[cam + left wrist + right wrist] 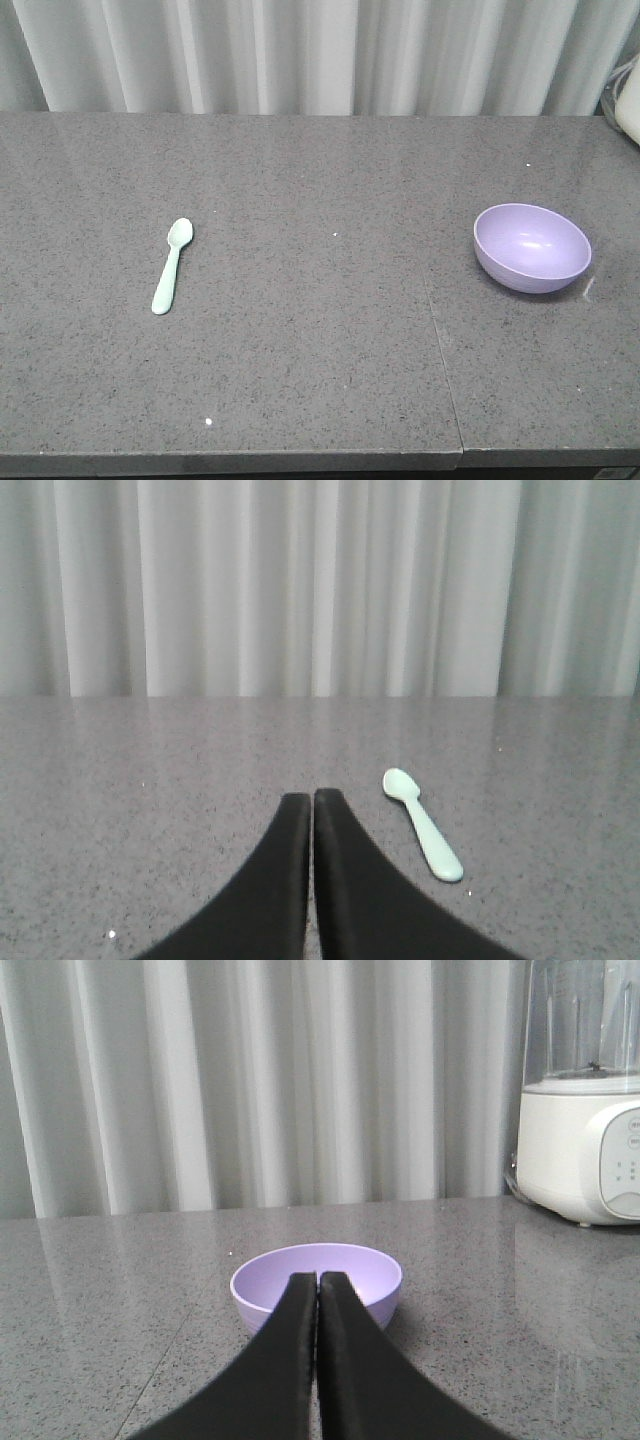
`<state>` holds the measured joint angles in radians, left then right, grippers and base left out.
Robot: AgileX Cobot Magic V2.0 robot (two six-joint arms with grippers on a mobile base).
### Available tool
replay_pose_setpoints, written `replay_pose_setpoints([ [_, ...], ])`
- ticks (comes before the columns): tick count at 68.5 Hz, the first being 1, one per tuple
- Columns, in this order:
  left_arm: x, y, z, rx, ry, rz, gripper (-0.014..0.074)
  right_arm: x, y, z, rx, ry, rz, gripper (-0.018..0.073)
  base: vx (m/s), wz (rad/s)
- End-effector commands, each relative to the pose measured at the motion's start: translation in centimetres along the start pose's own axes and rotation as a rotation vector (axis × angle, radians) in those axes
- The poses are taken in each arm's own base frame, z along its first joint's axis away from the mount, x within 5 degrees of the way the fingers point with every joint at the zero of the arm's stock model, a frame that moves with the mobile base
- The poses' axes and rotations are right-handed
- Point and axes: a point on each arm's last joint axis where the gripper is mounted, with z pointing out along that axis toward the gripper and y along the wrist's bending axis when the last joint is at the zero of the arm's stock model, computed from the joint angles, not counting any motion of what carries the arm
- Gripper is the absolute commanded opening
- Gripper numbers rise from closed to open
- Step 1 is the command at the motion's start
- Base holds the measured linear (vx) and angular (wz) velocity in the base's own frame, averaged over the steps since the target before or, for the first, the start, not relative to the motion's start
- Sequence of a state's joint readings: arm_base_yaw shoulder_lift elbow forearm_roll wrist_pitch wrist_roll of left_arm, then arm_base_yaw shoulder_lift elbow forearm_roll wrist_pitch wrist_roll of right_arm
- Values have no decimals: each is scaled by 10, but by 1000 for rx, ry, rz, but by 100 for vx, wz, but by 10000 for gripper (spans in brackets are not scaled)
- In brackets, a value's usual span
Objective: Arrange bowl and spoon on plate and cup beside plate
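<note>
Grey speckled stone countertop [320, 380] fills the front camera's view, running back to a far edge where pale pleated curtain [300, 50] hangs as a backdrop, and forward to a front edge along the bottom of the picture. A thin seam [440, 340] crosses the stone from front to back, right of the middle. The pale mint-green spoon [171, 266] lies flat on the left part of the counter, its scoop toward the curtain and its handle toward the front edge, with bare stone on every side. The lavender bowl [532, 248] sits upright on the right part, just beyond the seam, well apart from the spoon and nearer the right side of the picture; a wide stretch of bare counter lies between the two. A white appliance [585, 1150] with a clear jug stands at the far right, behind and to the right of the bowl. Seen from the left wrist, the left gripper [312, 800] has its two black fingers pressed together, pointing at the curtain, with the spoon just right of its tips. Seen from the right wrist, the right gripper [318, 1280] is likewise pressed together, holding nothing, its tips lined up with the bowl's near rim; whether they touch it cannot be told.
</note>
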<state>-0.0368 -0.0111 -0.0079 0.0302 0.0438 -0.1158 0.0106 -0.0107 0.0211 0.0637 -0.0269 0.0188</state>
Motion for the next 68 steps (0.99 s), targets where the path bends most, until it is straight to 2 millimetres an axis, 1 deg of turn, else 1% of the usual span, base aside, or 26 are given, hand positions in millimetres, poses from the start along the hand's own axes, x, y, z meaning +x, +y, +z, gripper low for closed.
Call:
replay_pose_setpoints([
  [1, -35, -3, -6, 12, -151, -10, -6, -30, 2, -1, -1, -99, -9, -11, 0, 0],
  [6, -54, -4, -9, 9, -141, -12, -6, -46, 4, 1, -3, -73, -11, -11, 0, 0],
  [9, -69, -6, -10, 7, -129, -16, -6, -56, 5, 3, -3, -39, -19, -11, 0, 0],
  [16, -99, -8, -4, -1, -41, -28, -6, -78, 7, 12, -3, 50, -26, -11, 0, 0],
  [25, -141, -12, 14, -15, 87, -28, -6, -108, 10, 28, -3, 191, -34, -11, 0, 0],
  [30, -159, -14, 28, -22, 187, -37, -6, -127, 12, 38, -3, 265, -34, -11, 0, 0],
  [36, -179, -17, 44, -23, 323, -61, -6, -144, 14, 52, -3, 368, -34, -11, 0, 0],
  [44, -188, -19, 70, -29, 536, -78, -6, -160, 17, 72, -1, 528, -27, -11, 0, 0],
  [48, -190, -21, 79, -29, 606, -86, -6, -167, 17, 78, -1, 596, -20, -11, 0, 0],
  [53, -186, -21, 94, -35, 705, -91, -6, -171, 18, 88, 3, 675, -14, -11, 0, 0],
  [60, -180, -20, 109, -43, 783, -91, -6, -177, 19, 100, 6, 749, -10, -11, 0, 0],
  [68, -171, -20, 118, -50, 845, -91, -6, -177, 19, 108, 7, 829, -3, -11, 0, 0],
])
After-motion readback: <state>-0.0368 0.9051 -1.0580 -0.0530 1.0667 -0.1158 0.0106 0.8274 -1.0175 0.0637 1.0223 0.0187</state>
